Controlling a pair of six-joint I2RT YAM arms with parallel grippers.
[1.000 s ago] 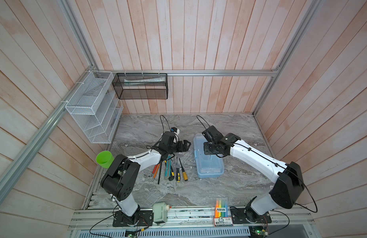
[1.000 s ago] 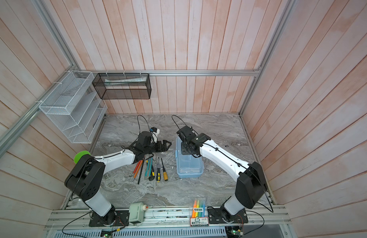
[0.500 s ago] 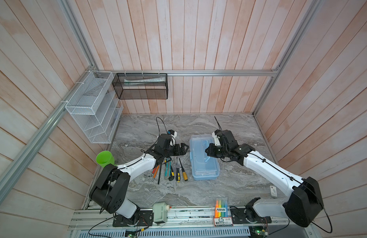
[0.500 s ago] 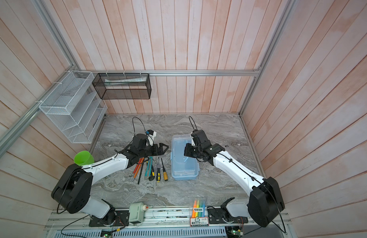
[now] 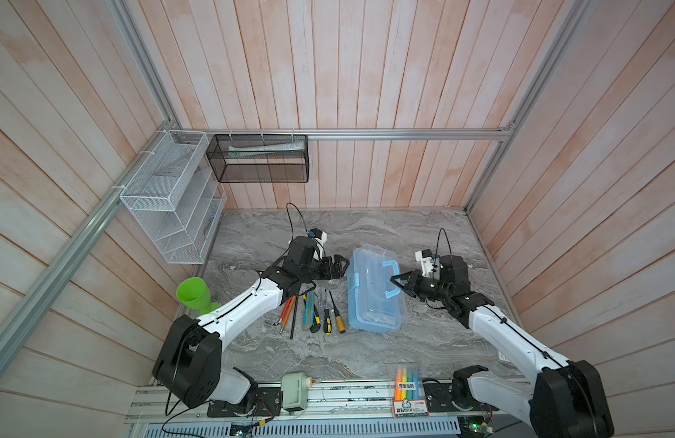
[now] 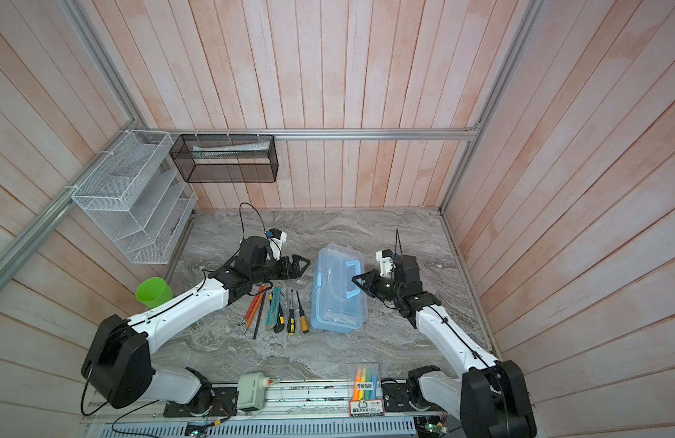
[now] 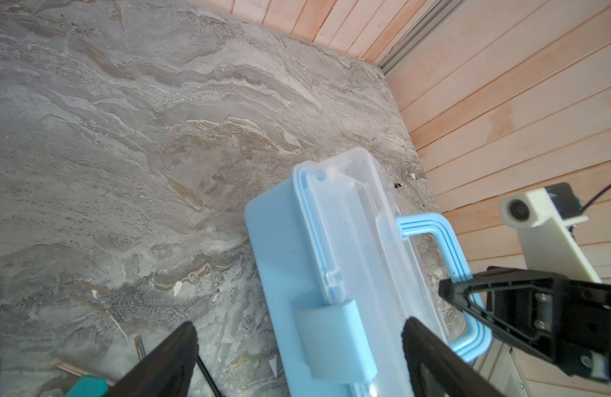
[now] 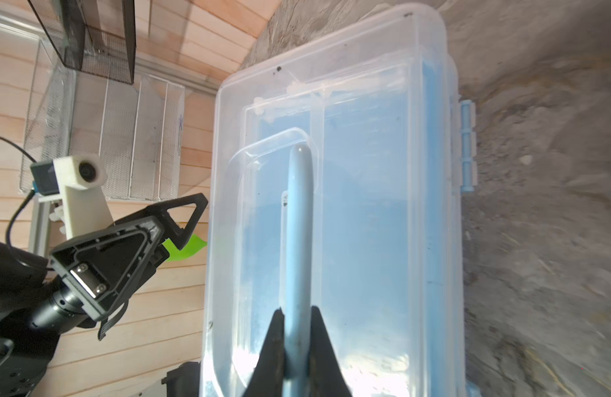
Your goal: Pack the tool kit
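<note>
Tool kit case (image 5: 376, 299), no readable label; right pincer (image 8: 296, 330) clamped on its handle (image 8: 299, 220), left pincer (image 5: 338, 267) wide, empty.

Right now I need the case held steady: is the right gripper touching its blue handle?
Touching. The right wrist view shows the right gripper shut on the blue handle, a finger on each side.

I see a grey marbled tabletop (image 5: 366, 352) boxed in by pale wooden plank walls (image 5: 366, 68) with aluminium rails. On the left wall hangs a white wire-mesh tiered organiser (image 5: 169, 197); beside it, on the back wall, a black mesh basket (image 5: 258, 163) holds something pale I can't identify. A bright green cup (image 5: 193, 294) stands at the table's left edge. At the near edge, a pack of coloured highlighters (image 5: 406, 383) stands upright, and left of it sits a small pale-green box-shaped device (image 5: 295, 390).
</note>
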